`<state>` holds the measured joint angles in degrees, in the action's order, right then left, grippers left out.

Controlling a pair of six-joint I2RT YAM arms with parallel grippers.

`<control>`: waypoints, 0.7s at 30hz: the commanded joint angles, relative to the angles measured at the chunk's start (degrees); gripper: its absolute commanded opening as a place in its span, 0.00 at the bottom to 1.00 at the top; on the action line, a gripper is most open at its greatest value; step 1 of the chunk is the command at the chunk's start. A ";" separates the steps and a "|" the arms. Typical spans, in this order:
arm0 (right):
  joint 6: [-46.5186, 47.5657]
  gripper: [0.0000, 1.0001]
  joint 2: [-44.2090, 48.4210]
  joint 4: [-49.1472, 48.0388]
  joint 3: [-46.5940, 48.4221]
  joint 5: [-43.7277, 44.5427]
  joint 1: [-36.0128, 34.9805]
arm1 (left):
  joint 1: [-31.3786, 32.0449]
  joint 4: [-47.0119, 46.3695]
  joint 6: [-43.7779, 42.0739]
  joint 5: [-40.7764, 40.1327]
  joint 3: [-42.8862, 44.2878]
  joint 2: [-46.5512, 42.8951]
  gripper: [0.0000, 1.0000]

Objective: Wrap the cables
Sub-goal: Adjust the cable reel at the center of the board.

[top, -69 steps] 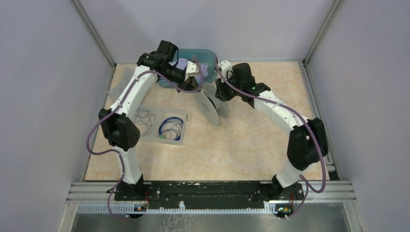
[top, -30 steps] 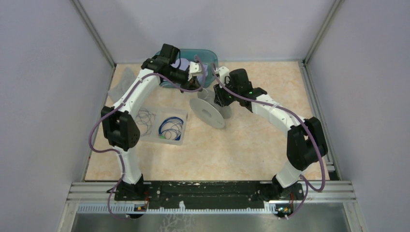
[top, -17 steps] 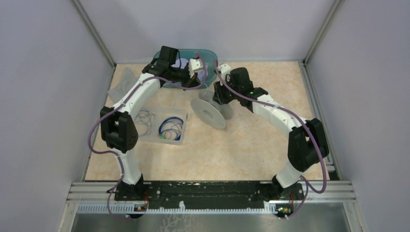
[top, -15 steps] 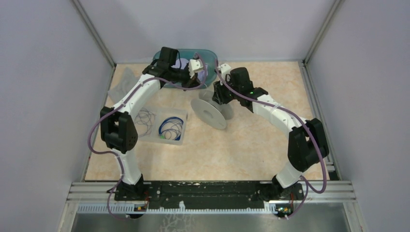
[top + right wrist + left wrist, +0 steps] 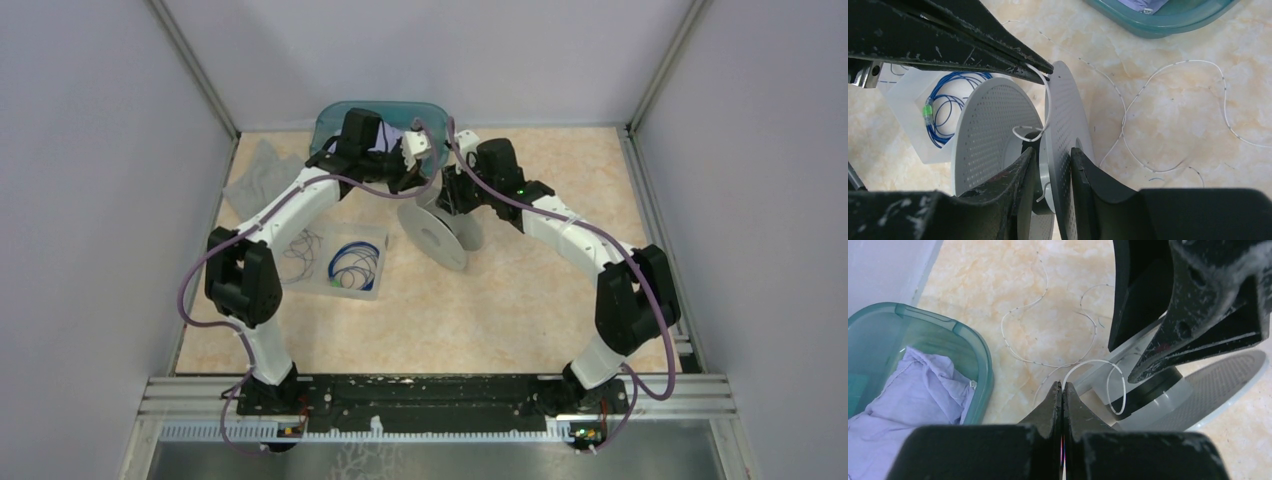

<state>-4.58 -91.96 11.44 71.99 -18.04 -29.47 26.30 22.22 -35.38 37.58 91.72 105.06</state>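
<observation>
L pincer (image 5: 1063, 385): tips pressed together, white cable (image 5: 1093, 361) pinched at the very tip. The nip itself is too small to see clearly.
R pincer (image 5: 1053, 152): part open astride one flange of the spool (image 5: 988, 125), one finger each side of the disc. Contact pts are lost behind my own black fingers at the btm of the wrist view.
White cable: from my L tips it curls in a short loop down to the spool hub, betw. the 2 flanges. How it sits on the hub I can't tell, as the hub is mostly hidden. The rest trails in loose curves over the worktop (image 5: 520, 290) betw. spool and bin, and one stretch runs out of the R wrist view at the right edge.
Spool: tilted on edge, mid-worktop, flanges perforated. From above it's partly under both my wrists.
Blue cables (image 5: 350, 265): coiled in a white tray (image 5: 370, 285), left of the spool, well apart from both pincers. Small green tag (image 5: 927, 109) on the coil.
Thin dark coil (image 5: 300, 248): same tray, left half, partly covered by my L arm. Colour hard to judge.
Bin (image 5: 335, 115): teal, at the far edge of the worktop, lilac cloth (image 5: 923, 385) inside. My L wrist blocks much of it from above.
Grey cloth (image 5: 258, 170): on the worktop nr the left wall.
</observation>
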 commanded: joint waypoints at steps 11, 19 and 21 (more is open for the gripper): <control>-3.19 0.39 1.86 -3.88 1.57 -0.41 -0.58 | 1.05 -8.26 6.48 -6.03 -3.74 -3.65 0.01; -3.52 0.42 1.44 -3.95 1.84 0.22 -0.87 | 1.03 -11.01 12.55 -5.61 -6.69 -4.73 0.01; -2.16 0.44 1.37 -3.75 1.80 1.28 -1.47 | 1.04 -11.38 13.57 -5.19 -6.96 -4.84 0.01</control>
<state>-7.73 -91.98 10.35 72.01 -17.85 -29.65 27.03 13.45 -25.71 31.92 85.65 102.52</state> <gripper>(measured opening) 0.428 0.008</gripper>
